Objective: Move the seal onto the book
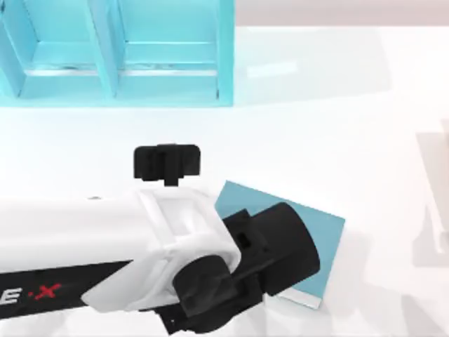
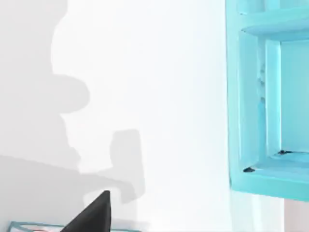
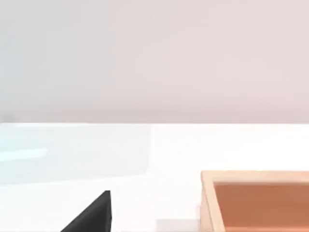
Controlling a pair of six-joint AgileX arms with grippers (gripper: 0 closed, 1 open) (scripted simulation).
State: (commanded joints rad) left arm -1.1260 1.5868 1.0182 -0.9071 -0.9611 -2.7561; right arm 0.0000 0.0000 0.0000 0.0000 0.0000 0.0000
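covering book (image 1: 326, 235) near edge, left arm (image 1: 105, 260); open table (image 1: 351, 133) beyond; pincer state unclear.

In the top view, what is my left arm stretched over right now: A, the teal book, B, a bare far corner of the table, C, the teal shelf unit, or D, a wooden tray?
A: in the top view the left arm's black wrist end lies across the teal book, covering much of its cover, while the teal shelf unit stands apart at the far side of the table.
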